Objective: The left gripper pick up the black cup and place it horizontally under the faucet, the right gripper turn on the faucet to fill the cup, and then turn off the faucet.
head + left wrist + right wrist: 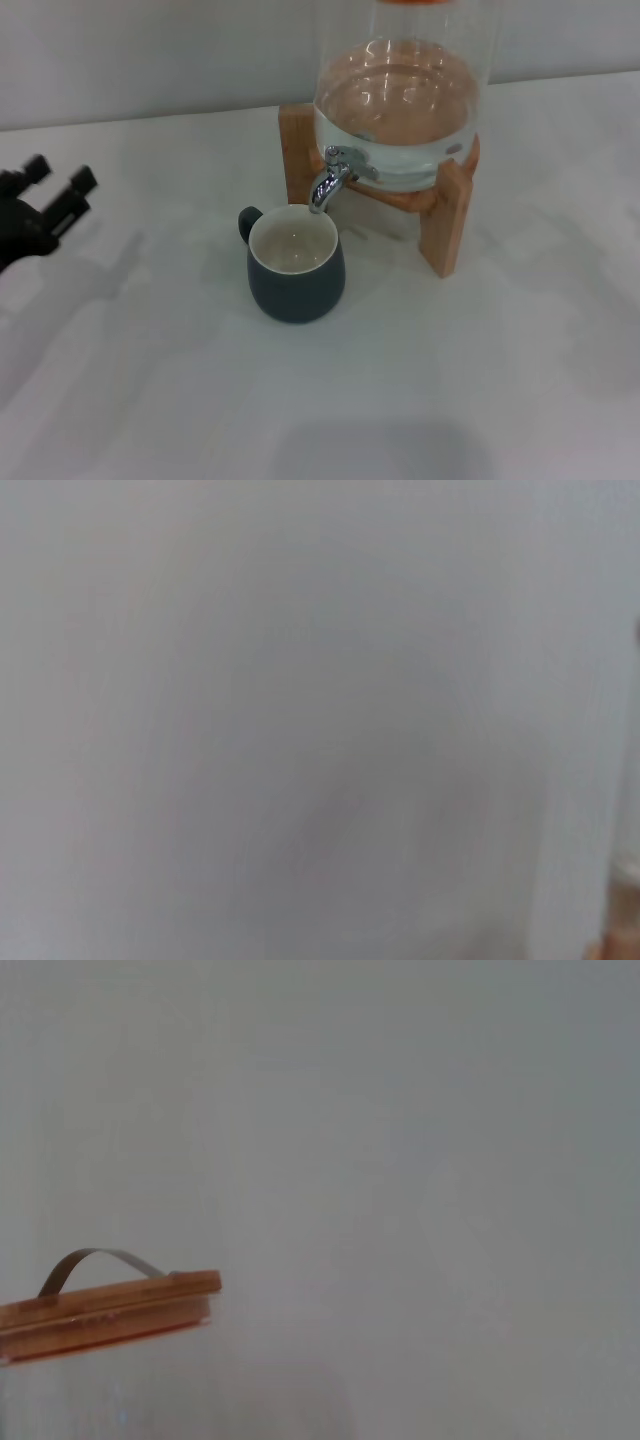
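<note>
Squat matte black cup [296, 264] sits under curved chrome faucet [328, 183].

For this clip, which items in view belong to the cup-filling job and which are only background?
Job:
black cup, upright below the spout
faucet
glass dispenser holding water
left gripper, open, far left, apart from the cup

Background:
wooden stand
wooden lid with its metal handle
white table

The right gripper is not in view.
</note>
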Controlling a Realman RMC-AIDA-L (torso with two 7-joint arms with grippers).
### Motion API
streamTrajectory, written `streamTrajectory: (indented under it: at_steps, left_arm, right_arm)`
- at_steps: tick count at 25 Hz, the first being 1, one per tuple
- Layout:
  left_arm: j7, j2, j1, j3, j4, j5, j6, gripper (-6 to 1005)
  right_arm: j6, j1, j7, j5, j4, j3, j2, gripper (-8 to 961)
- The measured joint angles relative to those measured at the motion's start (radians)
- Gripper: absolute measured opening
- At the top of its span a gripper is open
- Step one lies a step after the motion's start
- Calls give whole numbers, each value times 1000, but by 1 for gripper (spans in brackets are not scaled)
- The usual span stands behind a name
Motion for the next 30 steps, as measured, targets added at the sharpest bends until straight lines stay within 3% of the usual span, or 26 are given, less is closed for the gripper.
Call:
streamTrajectory:
  at_steps: [4,11,18,26,30]
  left_arm:
    - [-3,1,6,-2,-3,-55,0,616]
    - [-3,2,-8,-52,-32,-72,-2,760]
    - [-3,1,-28,-87,-40,-95,9,879]
    - [-5,2,-61,-128,-88,-121,12,878]
    - [-7,2,-73,-132,-102,-121,12,878]
  right_arm:
    - [25,-20,-2,-3,-9,-7,2,752]
    - [127,-64,45,-2,-62,-51,6,752]
    - [112,-99,134,44,-165,-341,12,751]
    - [-16,-68,240,71,-321,-718,11,751]
    - [-32,-24,280,72,-385,-819,12,751]
